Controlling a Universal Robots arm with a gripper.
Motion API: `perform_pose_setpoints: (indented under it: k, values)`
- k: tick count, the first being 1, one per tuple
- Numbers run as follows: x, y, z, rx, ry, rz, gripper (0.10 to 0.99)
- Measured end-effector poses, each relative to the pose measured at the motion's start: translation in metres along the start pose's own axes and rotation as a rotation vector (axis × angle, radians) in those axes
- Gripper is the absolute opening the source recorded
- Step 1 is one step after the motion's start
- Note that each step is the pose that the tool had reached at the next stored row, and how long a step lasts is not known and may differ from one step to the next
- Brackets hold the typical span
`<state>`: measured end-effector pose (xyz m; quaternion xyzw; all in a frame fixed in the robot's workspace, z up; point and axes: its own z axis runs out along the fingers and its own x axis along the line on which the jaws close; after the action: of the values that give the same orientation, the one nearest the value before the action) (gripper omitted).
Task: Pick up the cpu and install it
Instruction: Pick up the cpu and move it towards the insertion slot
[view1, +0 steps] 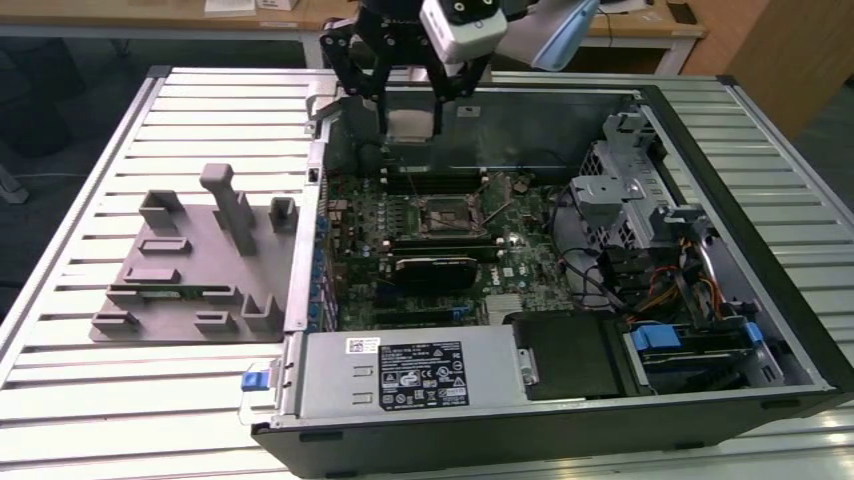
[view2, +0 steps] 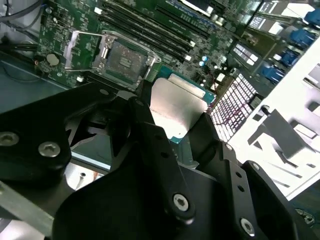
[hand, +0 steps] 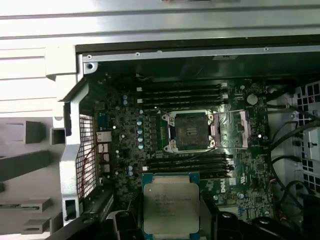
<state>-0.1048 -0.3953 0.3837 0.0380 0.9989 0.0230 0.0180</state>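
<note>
In the exterior view, the hand (view1: 411, 118) hangs at the upper middle of the frame, over the far edge of the open computer case (view1: 787, 330) on the slatted desk (view1: 80, 400). Its fingers are clamped on the cpu (view1: 407, 127), well above the empty socket (view1: 443, 215) at the board's centre.

In the second wrist view, the cpu (view2: 177, 107) sits pinched by its edges, silver top showing, with the socket (view2: 122, 57) beyond it, its frame lifted open.

In the first wrist view, the cpu (hand: 170, 202) lies short of the socket (hand: 190, 131), not yet over it.

I judge the pick-up done and the carry in hand. Seating calls for squaring the chip over the socket and keeping it level.
</note>
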Motion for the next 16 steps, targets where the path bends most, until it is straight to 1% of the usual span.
perform_pose_setpoints:
  k: [8,16]
  values:
    - [-0.0158,0.0008,0.0079,0.0,0.0002,0.0,0.541]
    - [-0.0247,0.001,0.0192,0.0,0.0003,0.0,0.541]
